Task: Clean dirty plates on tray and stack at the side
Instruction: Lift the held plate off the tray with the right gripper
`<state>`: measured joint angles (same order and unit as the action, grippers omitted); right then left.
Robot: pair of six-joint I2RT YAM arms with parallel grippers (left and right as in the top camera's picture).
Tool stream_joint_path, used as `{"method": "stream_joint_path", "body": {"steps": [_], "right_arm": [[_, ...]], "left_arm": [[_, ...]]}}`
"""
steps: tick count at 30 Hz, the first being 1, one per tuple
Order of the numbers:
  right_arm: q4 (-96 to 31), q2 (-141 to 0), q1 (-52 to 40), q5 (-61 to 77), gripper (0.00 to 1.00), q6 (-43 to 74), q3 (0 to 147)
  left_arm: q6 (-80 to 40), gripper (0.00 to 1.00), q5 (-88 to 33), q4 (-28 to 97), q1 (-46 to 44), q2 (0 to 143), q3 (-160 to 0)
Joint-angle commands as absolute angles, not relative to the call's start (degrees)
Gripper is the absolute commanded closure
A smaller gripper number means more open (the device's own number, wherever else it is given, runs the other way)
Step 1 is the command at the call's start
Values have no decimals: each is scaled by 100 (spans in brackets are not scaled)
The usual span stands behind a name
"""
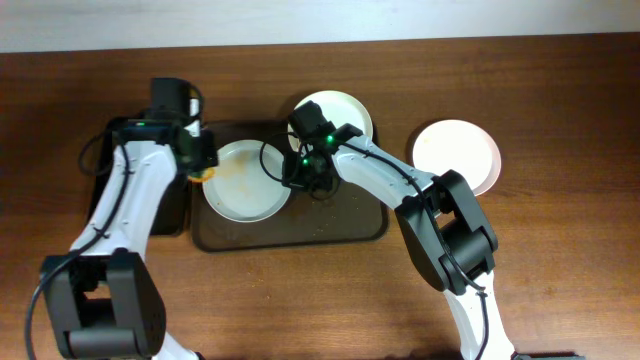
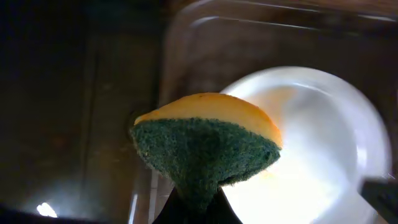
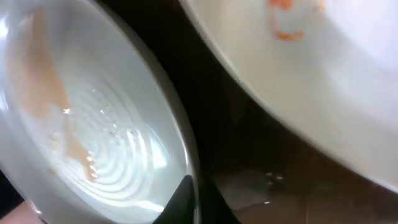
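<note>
- The left gripper point(image 1: 200, 160) hangs over the left rim of the large dark brown rectangular tray point(image 1: 340, 228), its jaws clamped on a yellow sponge with a green scouring face point(image 2: 205, 143).
- Just beside the sponge, a round white plate smeared with orange-brown sauce point(image 1: 240, 185) lies in the tray's left part.
- The right gripper point(image 1: 312, 175) sits at that plate's right rim. I cannot tell whether its jaws pinch the rim.
- A second white plate with orange specks point(image 1: 345, 108) lies at the tray's far edge, partly under the right arm.
- A plain white plate point(image 1: 457, 155) rests on the brown wooden worktop point(image 1: 560, 270), right of the tray.
- A smaller black tray point(image 1: 172, 215) lies beneath the left arm.
</note>
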<state>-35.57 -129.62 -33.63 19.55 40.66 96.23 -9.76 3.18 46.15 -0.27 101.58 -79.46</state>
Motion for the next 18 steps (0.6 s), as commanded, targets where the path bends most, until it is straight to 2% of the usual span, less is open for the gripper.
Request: {"method": "stream_joint_path", "body": {"steps": [1, 3, 8, 9, 10, 11, 12, 18], "right_arm": [[-3592, -13063, -3336, 1734, 82, 4029, 9664], [-3573, -13067, -3341, 1730, 77, 4027, 9664], [-3507, -13126, -3450, 1605, 77, 4027, 9664], [-3485, -13139, -3472, 1605, 78, 4029, 9664], [-3463, -13146, -3489, 1605, 83, 4029, 9664], [-3461, -13148, -3505, 1608, 94, 4027, 9666], [-3461, -13148, -3505, 1634, 96, 4025, 9666], [-3483, -13021, -3400, 2482, 96, 3402, 9684]], "left_arm": [[-1155, 99, 270, 4589, 93, 10123, -7988], [-1155, 99, 272, 4569, 93, 10123, -7988], [-1155, 99, 268, 4567, 91, 10123, -7988], [-1155, 99, 263, 4567, 89, 10123, -7988], [-1155, 99, 246, 4567, 86, 10123, -7988], [-1155, 99, 224, 4567, 86, 10123, -7988], [-1155, 100, 226, 4569, 86, 10123, -7988], [-1153, 100, 233, 4569, 86, 10123, -7988]]}}
